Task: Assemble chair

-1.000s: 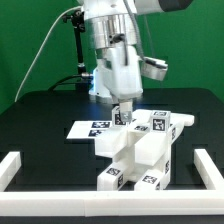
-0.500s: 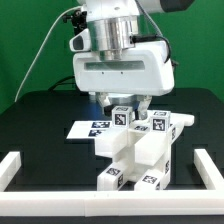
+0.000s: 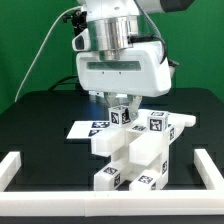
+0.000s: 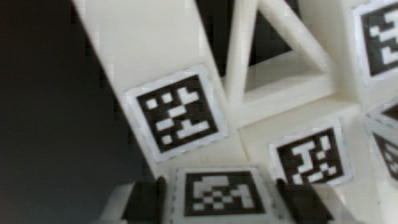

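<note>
Smooth white plastic chair (image 3: 135, 150) on matt black table (image 3: 40, 125).

Green wall (image 3: 30, 40) behind a black table (image 3: 40, 135), white border rails (image 3: 18, 168).

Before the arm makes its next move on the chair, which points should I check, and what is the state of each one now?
1. Hand is over the chair: ok.
2. Fingers stand on both sides of the small tagged part at the top: ok.
3. Firm grip on that part: cannot tell.
4. Chair stands inside the border rails: ok.
5. Marker board lies flat, not under the hand: ok.
6. Tags readable in the wrist view: ok.
</note>
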